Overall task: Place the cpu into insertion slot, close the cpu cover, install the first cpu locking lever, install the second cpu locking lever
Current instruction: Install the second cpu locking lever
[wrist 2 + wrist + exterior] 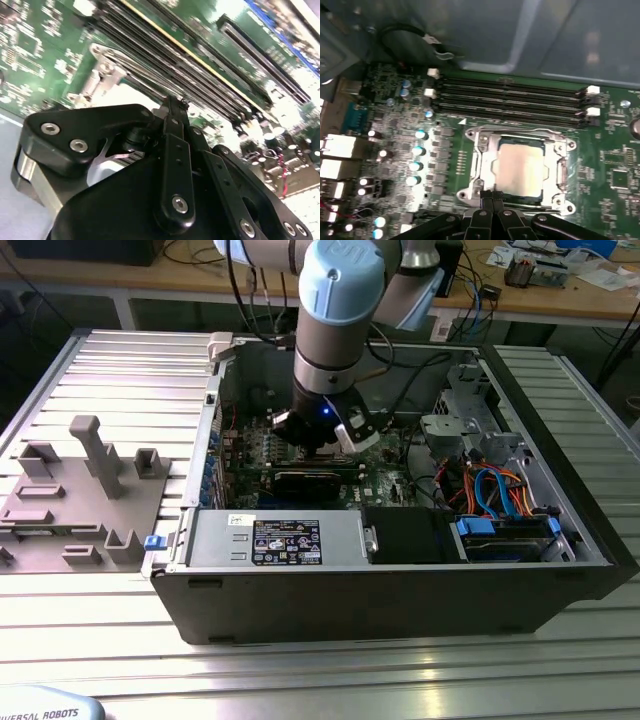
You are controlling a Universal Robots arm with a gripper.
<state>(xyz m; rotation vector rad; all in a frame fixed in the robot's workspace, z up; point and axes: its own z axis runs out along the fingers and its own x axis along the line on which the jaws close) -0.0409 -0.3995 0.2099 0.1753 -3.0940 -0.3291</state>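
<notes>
The cpu [520,167], a square chip with a pale metal top, lies in the insertion slot [517,200] on the green board. The silvery cpu cover [487,162] lies flat around it, framing the chip in its window. My gripper [487,196] is shut, its two black fingertips pressed together with nothing visible between them, right at the socket's edge beside the cover's rim. In the second wrist view the gripper [172,104] hovers just over bright socket metal [102,67]. In the exterior view the gripper [320,445] reaches down into the open computer case [400,600] over the board.
Long black memory slots [510,100] run beside the socket. Silver capacitors [417,150] and rear ports [335,150] stand on its other side. The case holds a power supply [280,540], a black card [315,480] and a drive bay with blue cables [500,525]. A grey fixture [80,490] sits at the exterior view's left.
</notes>
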